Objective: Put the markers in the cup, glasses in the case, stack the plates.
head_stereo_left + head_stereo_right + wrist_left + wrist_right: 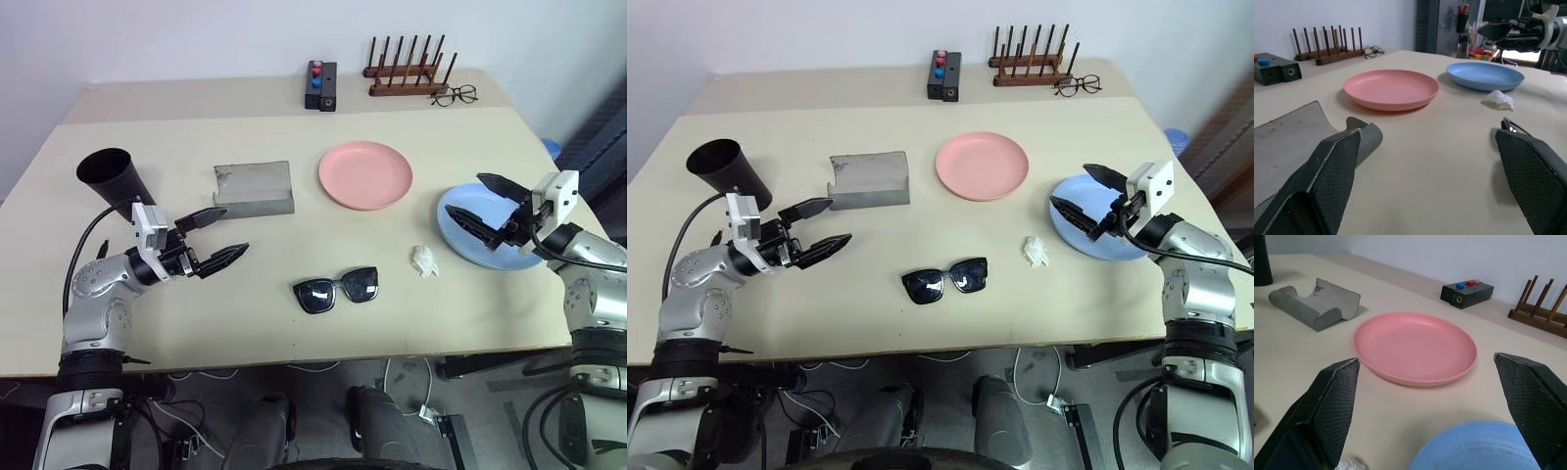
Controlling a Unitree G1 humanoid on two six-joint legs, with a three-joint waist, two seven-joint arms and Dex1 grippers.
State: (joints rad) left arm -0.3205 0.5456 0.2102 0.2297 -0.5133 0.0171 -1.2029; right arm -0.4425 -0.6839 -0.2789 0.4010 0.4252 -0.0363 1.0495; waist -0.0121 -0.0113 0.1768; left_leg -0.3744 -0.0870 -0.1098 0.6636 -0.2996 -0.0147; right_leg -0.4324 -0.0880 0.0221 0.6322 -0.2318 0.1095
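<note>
The black cup (110, 176) stands at the table's left, behind my left arm. My left gripper (235, 230) hovers open and empty, just in front of the open grey case (255, 186). The black sunglasses (336, 289) lie folded open near the front edge, to the right of that gripper. At the middle sits the pink plate (364, 174), and the blue plate (1484, 76) lies at the right edge. My right gripper (462, 193) is open over the blue plate's left side, holding nothing. The markers are mostly hidden by my left arm.
A crumpled white scrap (423, 260) lies between the sunglasses and the blue plate. At the back stand a black box with red and blue buttons (321, 85), a wooden peg rack (407, 70) and clear eyeglasses (455, 95).
</note>
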